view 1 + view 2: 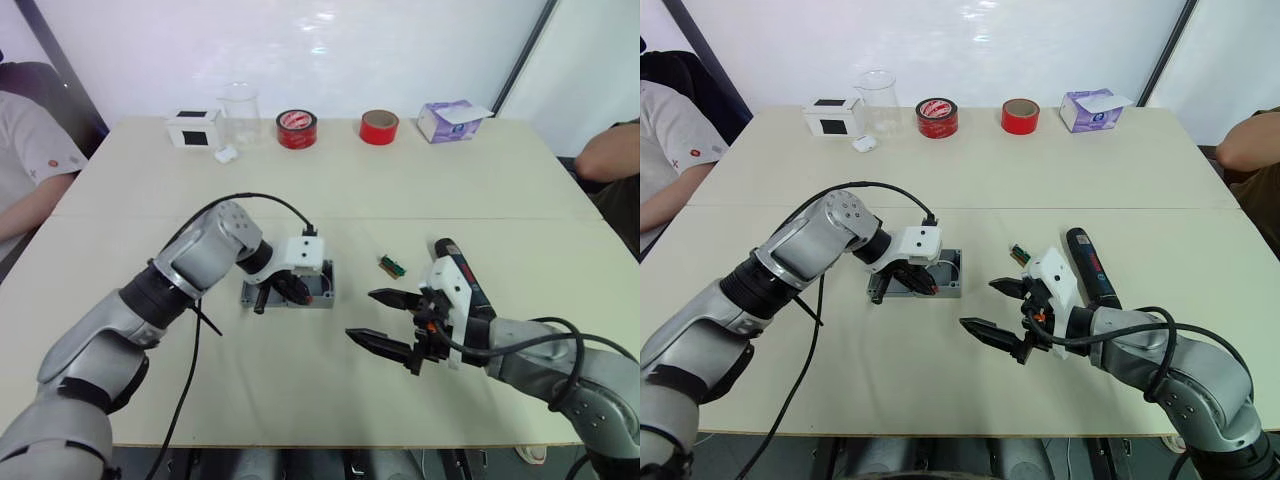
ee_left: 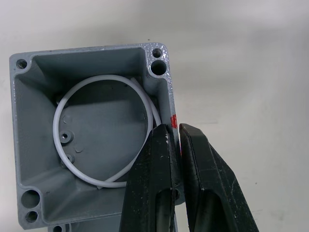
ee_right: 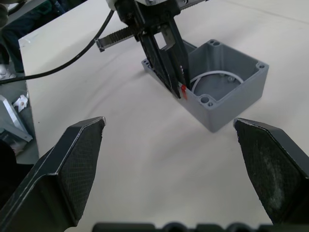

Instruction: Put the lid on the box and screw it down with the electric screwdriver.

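- Pinching the box (image 1: 318, 285) wall at mid-tabletop, my left end effector (image 2: 175, 140) is clamped; a tug could tip it.
- My right end effector (image 1: 380, 318) gapes empty, screwdriver (image 1: 462, 275) just behind; reaching blind could roll it away.

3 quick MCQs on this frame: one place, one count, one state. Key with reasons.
1. Where does the electric screwdriver lie?
A. inside the box
B. on the table beside the right arm
C. by the tape rolls

2. How many red tape rolls stand at the table's far edge?
A. one
B. two
C. three

3. What is the state of the box?
A. open, no lid on it
B. lid on
C. upside down

Key: 1 B, it lies flat on the table by the right tool. 2 B, two rolls. 3 A, the left tool pinches its wall and a white ring shows inside.
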{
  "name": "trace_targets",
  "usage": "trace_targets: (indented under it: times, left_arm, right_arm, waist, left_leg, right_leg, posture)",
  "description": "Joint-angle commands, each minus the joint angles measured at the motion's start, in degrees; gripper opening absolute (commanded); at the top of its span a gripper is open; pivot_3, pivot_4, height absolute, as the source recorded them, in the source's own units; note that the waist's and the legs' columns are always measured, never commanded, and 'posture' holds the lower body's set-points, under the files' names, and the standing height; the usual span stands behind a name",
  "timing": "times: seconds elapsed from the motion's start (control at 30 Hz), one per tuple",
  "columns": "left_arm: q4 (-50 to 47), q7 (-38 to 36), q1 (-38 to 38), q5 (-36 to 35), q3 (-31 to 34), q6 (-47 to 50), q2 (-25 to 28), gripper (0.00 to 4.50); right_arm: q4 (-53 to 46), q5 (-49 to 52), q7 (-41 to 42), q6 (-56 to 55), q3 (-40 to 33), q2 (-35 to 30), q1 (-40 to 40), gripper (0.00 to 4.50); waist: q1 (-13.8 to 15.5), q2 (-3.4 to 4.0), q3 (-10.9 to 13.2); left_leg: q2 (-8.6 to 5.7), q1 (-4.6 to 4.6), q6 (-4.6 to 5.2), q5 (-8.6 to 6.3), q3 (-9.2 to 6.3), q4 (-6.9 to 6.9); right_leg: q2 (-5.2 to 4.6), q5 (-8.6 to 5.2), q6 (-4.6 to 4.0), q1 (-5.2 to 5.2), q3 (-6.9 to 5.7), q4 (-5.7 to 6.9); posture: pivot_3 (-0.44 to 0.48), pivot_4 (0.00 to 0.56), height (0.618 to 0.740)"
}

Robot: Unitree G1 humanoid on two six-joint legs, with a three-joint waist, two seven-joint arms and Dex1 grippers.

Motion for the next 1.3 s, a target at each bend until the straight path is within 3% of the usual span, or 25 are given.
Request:
trace_targets:
  times: [0.03,0.2,0.37,0.6,0.83,1.03,1.1,1.13,1.17,1.23,1.3]
  left_arm:
    - [0.8,-1.2,0.0,1.0,0.0,-1.8,-0.6,0.01]
    - [4.8,-2.2,-1.0,2.7,0.7,-13.4,-1.7,0.01]
    - [9.7,-10.3,-4.4,-1.3,2.1,-28.5,-4.0,0.01]
    - [12.8,-11.4,-8.3,-8.5,-6.5,-37.7,-2.8,0.01]
    - [16.0,-11.4,-9.9,-10.1,-14.2,-47.4,-2.3,0.01]
    - [19.7,-11.4,-10.8,-8.2,-15.9,-53.7,-2.9,0.01]
    - [20.6,-11.4,-11.3,-8.1,-15.3,-53.8,-3.2,0.58]
    - [20.3,-11.4,-11.5,-8.7,-13.8,-52.5,-3.2,0.58]
    - [19.7,-11.4,-11.9,-9.7,-11.6,-49.9,-3.0,1.24]
    - [17.7,-11.3,-13.3,-12.8,-7.5,-42.2,-1.5,1.72]
    - [15.1,-11.3,-14.7,-16.6,-2.4,-32.0,1.0,1.72]
  right_arm:
    - [-2.6,0.0,0.2,-1.7,-1.4,0.1,1.1,4.5]
    - [-2.9,-0.3,0.2,-2.7,-1.4,-0.1,2.4,4.5]
    - [-3.8,-0.7,-0.3,-3.2,-1.9,-0.2,5.0,4.5]
    - [-5.7,0.3,-0.5,-3.0,-5.1,-1.8,9.3,4.5]
    - [-6.2,1.9,-0.7,-2.9,-9.4,-3.2,11.5,4.5]
    - [-7.3,3.6,-1.5,-2.4,-9.6,-3.1,12.0,4.5]
    - [-7.4,4.3,-1.4,-2.2,-9.4,-3.6,11.6,4.5]
    - [-7.3,4.7,-0.8,-2.1,-9.2,-4.1,11.2,4.5]
    - [-7.2,5.0,-0.1,-1.9,-9.1,-4.8,10.5,4.5]
    - [-7.0,6.2,1.1,-1.6,-9.5,-6.1,9.1,4.5]
    - [-6.5,8.2,1.9,-1.4,-10.0,-7.4,7.0,4.5]
  waist:
    - [0.0,0.0,0.0]
    - [0.2,0.01,0.0]
    - [1.1,0.01,0.0]
    - [1.2,0.01,0.0]
    - [1.0,0.01,0.0]
    - [1.1,0.01,0.0]
    - [1.1,0.01,0.0]
    - [1.1,0.01,0.0]
    - [1.1,0.01,0.0]
    - [1.0,0.0,0.0]
    - [0.8,-0.01,0.0]
  left_leg:
    - [0.0,0.0,0.0,0.0,0.0,0.0]
    - [-0.01,0.02,0.0,0.0,0.0,0.01]
    - [-0.02,0.0,0.0,0.0,0.02,0.04]
    - [-0.03,-0.05,0.01,0.0,0.0,0.06]
    - [-0.01,-0.03,0.01,0.0,-0.01,0.06]
    - [-0.01,-0.03,0.01,0.0,0.0,0.07]
    - [-0.01,-0.03,0.01,0.0,-0.01,0.07]
    - [-0.01,-0.03,0.01,0.0,0.0,0.08]
    - [-0.01,-0.03,0.02,0.0,-0.01,0.08]
    - [-0.01,-0.04,0.02,0.0,-0.01,0.09]
    - [0.01,-0.05,0.02,0.0,-0.02,0.11]
  right_leg:
    - [0.0,0.0,0.0,0.0,0.0,0.0]
    - [0.0,0.0,0.0,0.02,0.0,0.02]
    - [0.01,0.0,0.0,0.02,-0.01,0.01]
    - [0.0,0.0,0.01,0.0,-0.02,0.0]
    - [0.07,0.02,0.02,0.0,-0.02,0.01]
    - [0.08,0.02,0.03,0.0,-0.02,0.01]
    - [0.09,0.02,0.03,0.0,-0.02,0.01]
    - [0.09,0.02,0.03,0.0,-0.02,0.01]
    - [0.1,0.02,0.03,0.01,-0.02,0.01]
    - [0.11,0.02,0.03,0.01,-0.02,0.02]
    - [0.14,0.02,0.04,0.0,-0.02,0.02]
  posture:
    - [0.0,0.15,0.74]
    - [0.0,0.15,0.74]
    - [0.0,0.15,0.74]
    - [0.0,0.15,0.74]
    - [0.0,0.15,0.74]
    - [0.0,0.15,0.74]
    - [0.0,0.15,0.74]
    - [0.0,0.15,0.74]
    - [0.0,0.15,0.74]
    - [0.0,0.15,0.74]
    - [0.0,0.15,0.74]
